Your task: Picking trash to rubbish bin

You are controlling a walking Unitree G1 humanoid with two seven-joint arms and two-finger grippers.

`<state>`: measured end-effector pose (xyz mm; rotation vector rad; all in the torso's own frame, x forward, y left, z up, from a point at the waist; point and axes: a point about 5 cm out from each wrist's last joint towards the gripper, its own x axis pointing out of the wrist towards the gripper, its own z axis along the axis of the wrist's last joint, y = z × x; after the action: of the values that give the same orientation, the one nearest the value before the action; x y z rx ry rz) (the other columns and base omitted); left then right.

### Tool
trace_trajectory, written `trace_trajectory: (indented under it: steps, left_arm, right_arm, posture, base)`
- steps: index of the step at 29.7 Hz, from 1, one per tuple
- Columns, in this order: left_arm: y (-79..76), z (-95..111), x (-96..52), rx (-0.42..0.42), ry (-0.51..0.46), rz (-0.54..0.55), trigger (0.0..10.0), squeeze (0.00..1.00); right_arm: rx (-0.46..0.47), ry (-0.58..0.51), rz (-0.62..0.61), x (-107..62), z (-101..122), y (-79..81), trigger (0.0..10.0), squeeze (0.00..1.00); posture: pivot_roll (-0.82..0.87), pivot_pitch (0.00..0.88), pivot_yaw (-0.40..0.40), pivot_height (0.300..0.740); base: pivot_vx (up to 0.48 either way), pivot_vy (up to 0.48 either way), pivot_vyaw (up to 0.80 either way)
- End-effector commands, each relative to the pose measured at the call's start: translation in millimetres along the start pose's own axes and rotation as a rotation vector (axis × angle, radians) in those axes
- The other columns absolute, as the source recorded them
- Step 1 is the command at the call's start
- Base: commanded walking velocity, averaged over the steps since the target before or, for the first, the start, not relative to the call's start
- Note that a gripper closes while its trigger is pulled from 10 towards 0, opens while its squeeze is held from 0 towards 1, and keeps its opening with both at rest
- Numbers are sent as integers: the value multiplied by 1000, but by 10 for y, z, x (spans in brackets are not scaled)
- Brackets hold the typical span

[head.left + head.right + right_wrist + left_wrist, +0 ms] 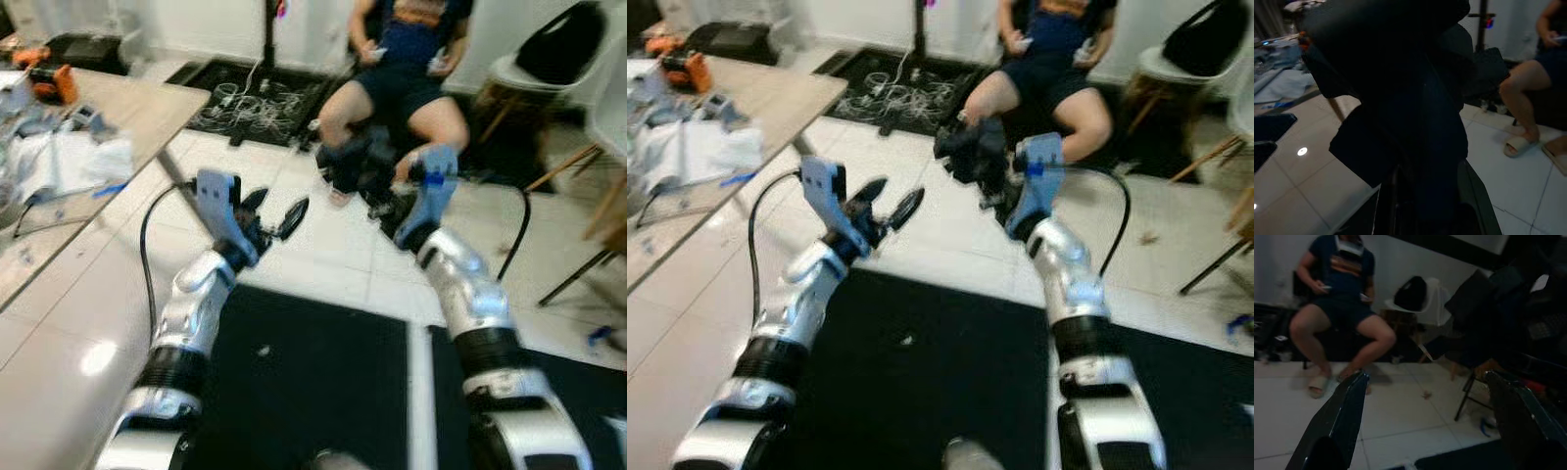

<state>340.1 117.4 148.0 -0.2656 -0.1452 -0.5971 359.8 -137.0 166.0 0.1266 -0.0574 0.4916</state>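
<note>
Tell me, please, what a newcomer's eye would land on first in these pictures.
First, the right gripper, raised mid-scene and shut on a crumpled dark bag. Beside it the left gripper is held up open and empty. Behind them a person sits on a chair facing the robot, and a cluttered table stands to the left.

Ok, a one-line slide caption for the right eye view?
Right gripper raised, shut on crumpled black trash; left gripper open, seated person beyond.
</note>
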Motion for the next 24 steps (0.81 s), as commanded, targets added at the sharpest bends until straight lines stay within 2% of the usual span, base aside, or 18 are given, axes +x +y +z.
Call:
trace_trajectory:
  steps: [1,9,12,24]
  left_arm:
    - [-7,-5,0,-9,3,-5,10000,0]
    - [-5,0,5,-10,2,-5,10000,0]
    - [-4,2,5,-11,2,-4,10000,0]
    - [2,7,5,-11,2,-4,10000,0]
  right_arm:
    - [-3,29,1,-7,-44,-2,10000,0]
    - [-9,33,-3,-1,-37,-6,10000,0]
    - [-13,33,-11,-1,-34,-10,10000,0]
    - [-13,42,-32,4,-37,-23,10000,0]
  posture:
    - [-93,0,-14,740]
    - [-94,0,-14,740]
    - [-94,0,-14,727]
    - [-94,0,-12,678]
  base:
    - [0,0,-756]
    - [0,0,-700]
    - [0,0,-406]
    - [0,0,0]
